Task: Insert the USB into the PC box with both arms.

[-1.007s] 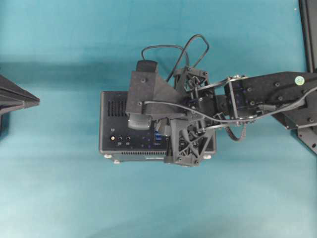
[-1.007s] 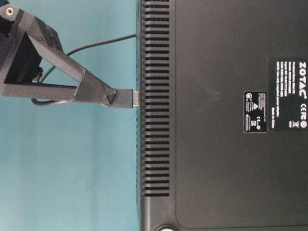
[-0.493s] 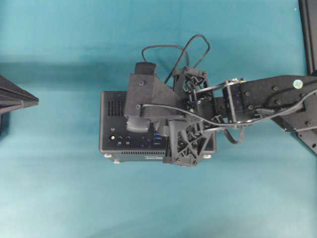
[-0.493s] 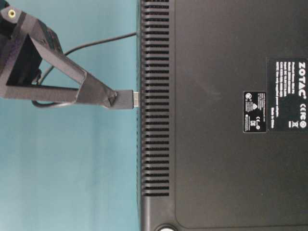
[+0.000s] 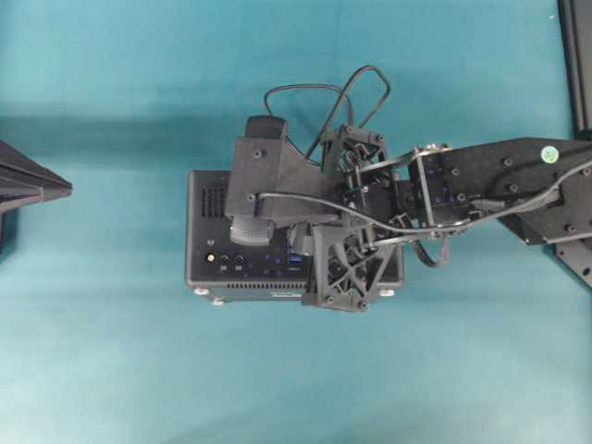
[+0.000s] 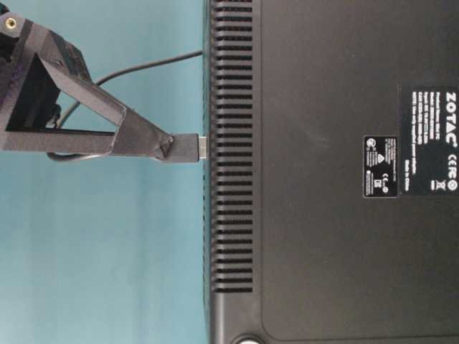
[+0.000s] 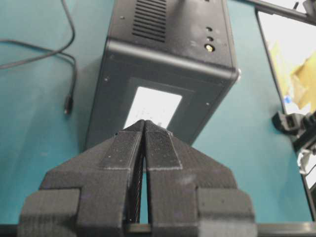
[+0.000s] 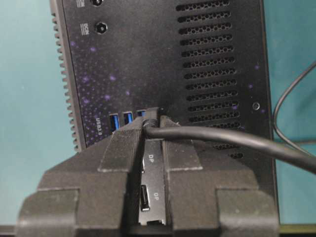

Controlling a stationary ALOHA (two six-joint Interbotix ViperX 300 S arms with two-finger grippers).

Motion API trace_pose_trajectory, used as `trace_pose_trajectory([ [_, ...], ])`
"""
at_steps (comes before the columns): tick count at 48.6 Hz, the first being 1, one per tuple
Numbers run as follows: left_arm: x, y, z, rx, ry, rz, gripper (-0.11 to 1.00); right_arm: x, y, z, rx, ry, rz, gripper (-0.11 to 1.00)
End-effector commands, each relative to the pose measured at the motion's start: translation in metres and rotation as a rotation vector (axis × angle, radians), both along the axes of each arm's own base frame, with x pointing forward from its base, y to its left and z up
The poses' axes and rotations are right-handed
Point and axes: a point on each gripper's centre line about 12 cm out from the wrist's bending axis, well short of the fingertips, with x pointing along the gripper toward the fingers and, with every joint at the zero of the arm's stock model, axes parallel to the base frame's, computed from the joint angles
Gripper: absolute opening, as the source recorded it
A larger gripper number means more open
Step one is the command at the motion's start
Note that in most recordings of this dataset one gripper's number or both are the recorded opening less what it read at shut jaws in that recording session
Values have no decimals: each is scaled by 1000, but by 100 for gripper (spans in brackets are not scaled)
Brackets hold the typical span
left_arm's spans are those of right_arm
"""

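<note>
- Overhead: PC box [image 5: 208,242] sits mid-table on the teal cloth [image 5: 111,370], port face up. Right arm [image 5: 499,176] reaches over it from the right; its camera housing [image 5: 264,180] hides the plug. Cable [image 5: 324,92] loops behind the box. Left arm [image 5: 28,185] parked at the left edge, well apart.
- Table-level: right gripper [image 6: 166,148] pinches the USB [image 6: 188,148]; its grey tip sits at the box's slotted edge [image 6: 229,150], possibly touching, gap not resolvable.
- Left wrist: left gripper [image 7: 144,129] pressed together, holding nothing, pointing at the box's side label [image 7: 153,106].
- Right wrist: fingers [image 8: 123,145] clamp the plug just by the blue ports [image 8: 121,121]; cable trails right.
</note>
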Motion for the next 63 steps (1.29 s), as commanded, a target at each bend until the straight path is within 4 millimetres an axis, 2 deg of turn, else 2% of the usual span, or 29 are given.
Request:
trace_pose_trajectory([
  [1,2,0,7,-1,-15,0,0,-2,8,14,16,-37,9,9],
  [7,1,0,6,-1,-14,0,0,0,2,18,6,-50,-2,9],
  [18,1,0,6,-1,-14,0,0,-3,2,28,11,-72,-2,10],
  [28,1,0,7,-2,-17,1,0,-6,0,38,1,-81,-7,33],
  [31,1,0,6,-1,-17,1,0,-7,-1,40,-14,-75,-8,37],
  [40,1,0,6,-2,-17,1,0,-7,-4,44,-37,-81,-10,37],
  [51,1,0,6,-2,-17,1,0,-1,-4,32,-40,-79,-8,37],
  [63,1,0,6,-2,-15,1,0,1,-3,20,-40,-64,-6,30],
])
